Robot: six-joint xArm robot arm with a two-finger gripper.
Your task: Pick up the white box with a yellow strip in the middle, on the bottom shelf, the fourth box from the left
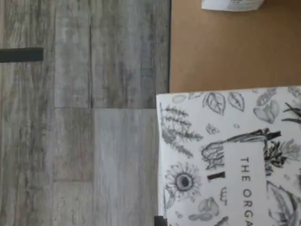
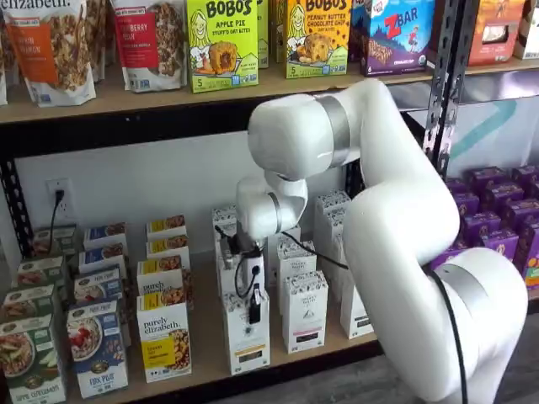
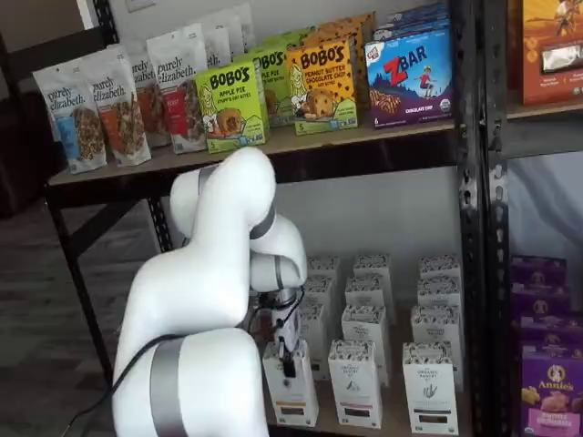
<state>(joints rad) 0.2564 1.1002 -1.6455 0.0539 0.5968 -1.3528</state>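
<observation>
The white box [image 2: 248, 337] stands at the front of the bottom shelf [image 2: 202, 370], a tall white carton with a speckled top and a dark label low on its front. My gripper [image 2: 253, 296] is down on its top. One black finger [image 2: 254, 308] lies against the front face and the other is hidden behind the box, so I am shut on it. Both shelf views show this, with the gripper [image 3: 289, 351] over the box [image 3: 292, 393]. In the wrist view the box's leaf-printed top [image 1: 221, 155] juts slightly past the edge of the tan shelf board [image 1: 225, 52].
More white cartons [image 2: 304, 310] stand in rows beside and behind the box. A "purely elizabeth" box [image 2: 165, 347] stands on its other side. My white arm [image 2: 396, 219] fills the space before the shelf. A black upright [image 2: 445, 84] stands beside purple boxes [image 2: 497, 227].
</observation>
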